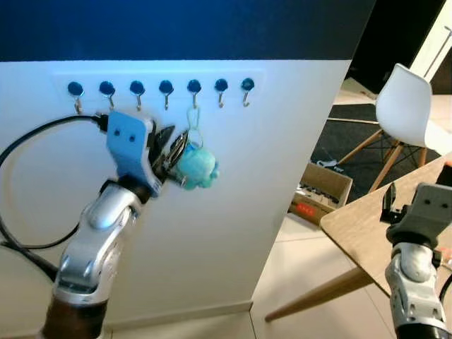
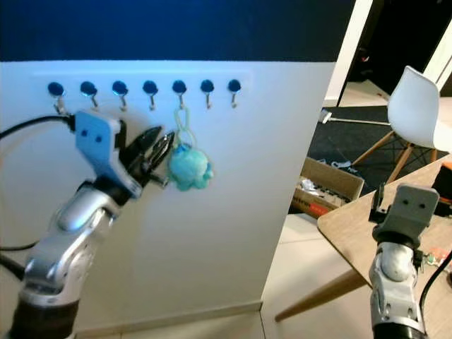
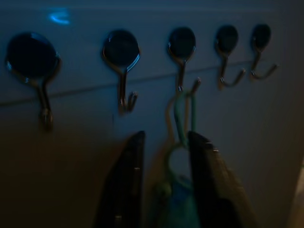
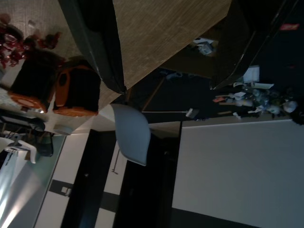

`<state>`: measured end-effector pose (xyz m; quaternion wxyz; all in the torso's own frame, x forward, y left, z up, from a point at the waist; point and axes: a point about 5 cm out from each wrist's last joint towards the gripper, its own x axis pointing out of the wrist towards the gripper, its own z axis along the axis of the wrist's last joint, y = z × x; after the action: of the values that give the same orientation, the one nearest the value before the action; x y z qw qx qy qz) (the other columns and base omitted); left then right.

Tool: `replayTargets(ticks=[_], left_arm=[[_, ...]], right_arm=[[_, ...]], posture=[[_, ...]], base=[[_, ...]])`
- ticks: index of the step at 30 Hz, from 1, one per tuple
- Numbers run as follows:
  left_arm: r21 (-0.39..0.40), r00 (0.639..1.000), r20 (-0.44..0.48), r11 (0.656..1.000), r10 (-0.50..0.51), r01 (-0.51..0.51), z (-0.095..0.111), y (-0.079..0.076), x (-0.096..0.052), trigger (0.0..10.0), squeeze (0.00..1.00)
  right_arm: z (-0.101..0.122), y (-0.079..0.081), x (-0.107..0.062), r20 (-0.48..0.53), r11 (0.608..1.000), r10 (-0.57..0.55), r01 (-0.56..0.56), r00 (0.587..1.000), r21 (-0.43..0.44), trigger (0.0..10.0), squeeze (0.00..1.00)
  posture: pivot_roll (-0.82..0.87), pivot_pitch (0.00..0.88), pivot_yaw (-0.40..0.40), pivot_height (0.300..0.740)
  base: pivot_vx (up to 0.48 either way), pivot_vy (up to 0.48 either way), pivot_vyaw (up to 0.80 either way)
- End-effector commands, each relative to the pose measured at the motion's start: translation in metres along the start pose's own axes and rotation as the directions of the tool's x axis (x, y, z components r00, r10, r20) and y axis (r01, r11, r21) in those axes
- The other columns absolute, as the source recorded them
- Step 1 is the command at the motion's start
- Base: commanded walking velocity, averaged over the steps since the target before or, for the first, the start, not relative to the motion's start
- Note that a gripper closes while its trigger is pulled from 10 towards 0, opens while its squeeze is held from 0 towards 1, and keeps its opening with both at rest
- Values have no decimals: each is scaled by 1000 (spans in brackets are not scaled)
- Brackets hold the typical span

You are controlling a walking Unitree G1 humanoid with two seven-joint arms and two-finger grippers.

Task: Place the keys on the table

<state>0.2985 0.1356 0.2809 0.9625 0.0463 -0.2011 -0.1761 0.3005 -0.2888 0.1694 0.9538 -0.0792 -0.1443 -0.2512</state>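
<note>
Left eye view, keys (image 1: 192, 164) between left gripper (image 1: 171, 152) fingers

Place: home entryway | wall hooks (image 1: 165, 90) (a row), wooden table (image 1: 367, 226), white chair (image 1: 402, 106), tiled floor (image 1: 296, 268)

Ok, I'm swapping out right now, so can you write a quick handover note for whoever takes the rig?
Left gripper: raised at the wall hooks, fingers open around the keys with the teal plush charm.
Keys: hanging by their loop from a hook, not yet lifted off.
Right gripper: open, holding nothing, over the wooden table.
Done: reach. Left: grasp, unhook, carry to table.
</note>
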Motion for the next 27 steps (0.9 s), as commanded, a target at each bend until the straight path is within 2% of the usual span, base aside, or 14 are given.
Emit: replayTargets(ticks=[1, 4, 5, 6, 7, 14, 20, 21, 22, 24, 25, 26, 27], left_arm=[[-5, 1000, 3, 1000, 5, -5, -2, -4, 6, 10000, 1000], [-27, 1000, 13, 999, 22, -21, 0, -2, 13, 10000, 1000], [-29, 1000, 14, 999, 27, -27, 0, -1, 16, 10000, 427], [-30, 999, 14, 999, 30, -30, 0, 0, 17, 10000, 427], [-36, 1000, 16, 999, 26, -25, 1, 1, 17, 10000, 0], [-52, 1000, 20, 999, 9, -8, 1, 1, 19, 10000, 0], [-63, 999, 35, 998, -28, 31, 3, -8, 24, 10000, 0], [-59, 998, 34, 997, -50, 52, 3, -12, 24, 8431, 0], [-54, 998, 30, 996, -64, 65, 2, -14, 23, 7490, 0], [-50, 997, 28, 996, -72, 73, 1, -16, 23, 7490, 0], [-58, 996, 27, 994, -86, 87, 0, -19, 22, 6353, 0], [-61, 995, 28, 994, -93, 94, 0, -22, 22, 4549, 0], [-62, 995, 30, 993, -97, 99, 0, -23, 22, 4549, 0]], right_arm=[[-4, 1, -1, -15, 1000, 0, 0, 1000, 15, 10000, 0], [-5, 2, -1, -18, 1000, 6, -5, 1000, 19, 10000, 0], [-5, 2, -1, -19, 1000, 7, -7, 1000, 21, 10000, 0], [-5, 3, -2, -20, 1000, 8, -7, 1000, 23, 10000, 0], [-5, 3, -2, -19, 1000, 9, -9, 1000, 24, 10000, 0], [-6, 1, -1, -22, 1000, 5, -4, 1000, 27, 10000, 0], [-6, 4, 0, -26, 999, 13, -12, 1000, 30, 10000, 0], [-7, 5, 0, -27, 999, 16, -15, 999, 32, 10000, 0], [-7, 5, -1, -29, 999, 16, -15, 999, 32, 10000, 0], [-8, 5, -1, -30, 999, 16, -15, 999, 33, 10000, 0], [-9, 5, -2, -34, 999, 16, -15, 999, 32, 10000, 0], [-10, 4, -3, -36, 999, 15, -14, 999, 32, 10000, 0], [-10, 4, -3, -38, 999, 14, -13, 999, 32, 10000, 0]], posture=[[108, 116, -33, 740], [108, 116, -33, 740], [105, 111, -31, 740], [105, 111, -31, 740], [100, 108, -29, 740], [100, 103, -26, 740], [105, 103, -28, 740], [105, 103, -28, 740], [105, 106, -25, 740], [105, 106, -25, 740], [105, 106, -25, 740], [105, 106, -25, 740], [105, 106, -25, 740]], base=[[0, 0, 0], [0, 0, 0], [0, 0, 0], [0, 0, 0], [0, 0, 0], [0, 0, 0], [0, 0, 0], [0, 0, 0], [0, 0, 0], [0, 0, 0], [0, 0, 0], [0, 0, 0], [0, 0, 0]])
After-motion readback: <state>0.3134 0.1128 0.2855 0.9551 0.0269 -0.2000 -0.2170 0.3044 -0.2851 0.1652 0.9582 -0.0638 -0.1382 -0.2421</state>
